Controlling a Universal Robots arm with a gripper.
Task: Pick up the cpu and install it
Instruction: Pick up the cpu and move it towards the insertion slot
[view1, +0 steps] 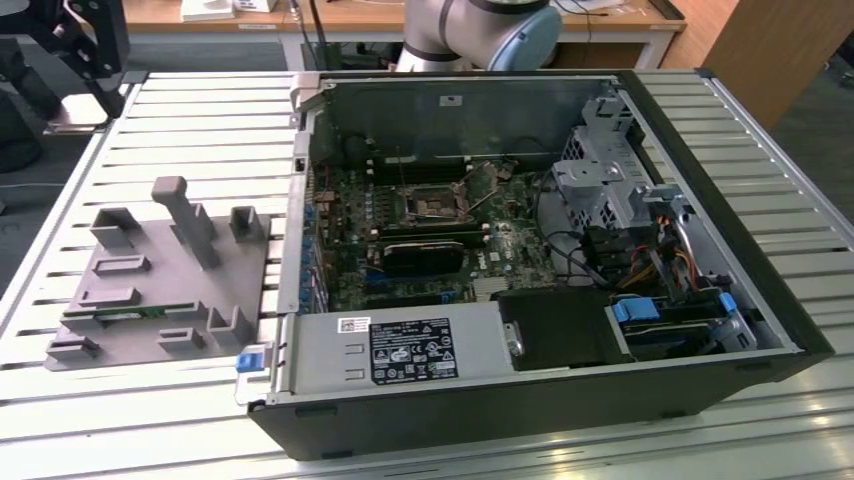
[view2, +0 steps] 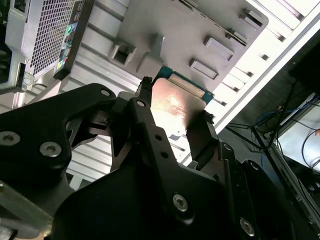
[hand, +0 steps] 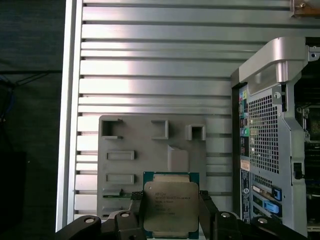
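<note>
In the exterior view, the fixture tray (view1: 167, 285) lies on the surface (view1: 200, 110) at nine o'clock of the open computer case (view1: 534, 400). Inside the case, the socket (view1: 434, 205) sits at twelve o'clock of the power supply (view1: 414, 352). In the first wrist view, the cpu (hand: 171, 207) sits between the fingers (hand: 207, 212), over the tray.

So the whole setup sits on a slatted silver metal table (view1: 174, 110). Two things are parked straight on it. There's a flat grey fixture block (view1: 147, 290) with slots and upright posts toward the exterior view's left. Just beside it on the right, an opened-up black PC case (view1: 534, 400) lies on its side.
</note>
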